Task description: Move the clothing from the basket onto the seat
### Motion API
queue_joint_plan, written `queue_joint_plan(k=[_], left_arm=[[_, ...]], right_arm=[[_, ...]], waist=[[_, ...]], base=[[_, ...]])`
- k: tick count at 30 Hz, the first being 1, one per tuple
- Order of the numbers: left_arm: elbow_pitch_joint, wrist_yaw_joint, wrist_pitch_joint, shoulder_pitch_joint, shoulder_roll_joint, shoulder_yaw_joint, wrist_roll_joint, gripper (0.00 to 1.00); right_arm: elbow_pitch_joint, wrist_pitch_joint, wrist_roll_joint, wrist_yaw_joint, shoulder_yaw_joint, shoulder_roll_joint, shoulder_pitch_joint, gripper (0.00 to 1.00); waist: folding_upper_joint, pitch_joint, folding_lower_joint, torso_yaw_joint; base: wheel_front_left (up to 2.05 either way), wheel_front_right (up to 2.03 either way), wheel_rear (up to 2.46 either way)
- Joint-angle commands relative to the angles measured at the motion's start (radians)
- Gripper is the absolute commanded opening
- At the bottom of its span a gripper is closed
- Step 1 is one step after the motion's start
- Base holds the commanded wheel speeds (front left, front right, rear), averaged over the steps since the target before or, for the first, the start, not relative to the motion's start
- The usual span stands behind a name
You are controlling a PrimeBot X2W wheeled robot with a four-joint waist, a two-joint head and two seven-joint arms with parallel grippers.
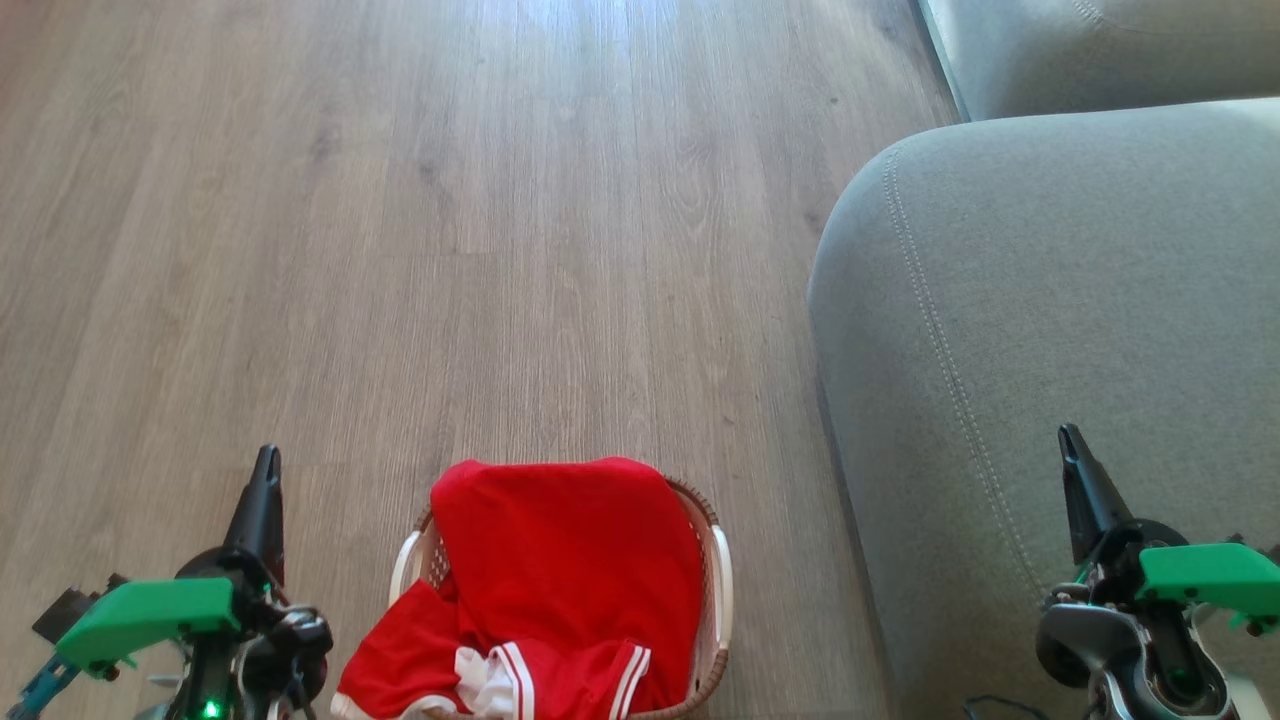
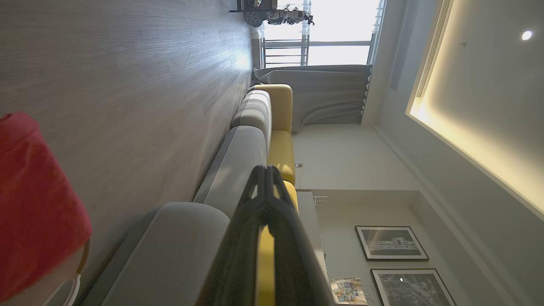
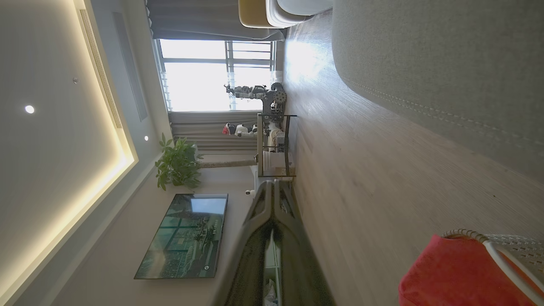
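Clothing (image 1: 565,560): fills the basket (image 1: 722,580).
My left gripper (image 1: 266,458), right gripper (image 1: 1069,438): flanking the basket, clenched empty, poised to reach.

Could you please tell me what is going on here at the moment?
A two-armed robot is about to move red sports clothing from a small cream basket onto the grey sofa seat, but it holds nothing yet. The clothing lies heaped in the basket, which stands on the wooden floor beside the seat. The left gripper is to the basket's left and the right gripper is on the seat's side. Both have their fingers closed together and are empty.
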Motion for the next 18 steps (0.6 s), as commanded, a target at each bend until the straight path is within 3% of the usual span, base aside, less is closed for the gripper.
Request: queue_joint_plan(k=[1,9,10,18], left_arm=[[-0.027,-0.007,0.008,-0.049,0.008,0.036,-0.003,0.00],[-0.027,-0.007,0.008,-0.049,0.008,0.036,-0.003,0.00],[0.002,0.001,-0.001,0.000,0.000,-0.001,0.000,1.00],[0.015,0.001,-0.019,0.012,-0.002,-0.010,0.000,1.00]], right_arm=[[-0.033,0.006,-0.008,0.000,0.017,0.002,-0.051,0.00],[-0.033,0.006,-0.008,0.000,0.017,0.002,-0.051,0.00],[0.003,0.000,0.000,0.000,0.001,0.000,0.000,1.00],[0.010,-0.018,-0.010,0.000,0.021,0.000,0.015,1.00]], waist=[[0.0000,0.000,0.0000,0.000],[0.0000,0.000,0.0000,0.000],[0.0000,0.000,0.0000,0.000],[0.0000,0.000,0.0000,0.001]], base=[[0.00,0.00,0.00],[0.00,0.00,0.00],[0.00,0.00,0.00],[0.00,0.00,0.00]])
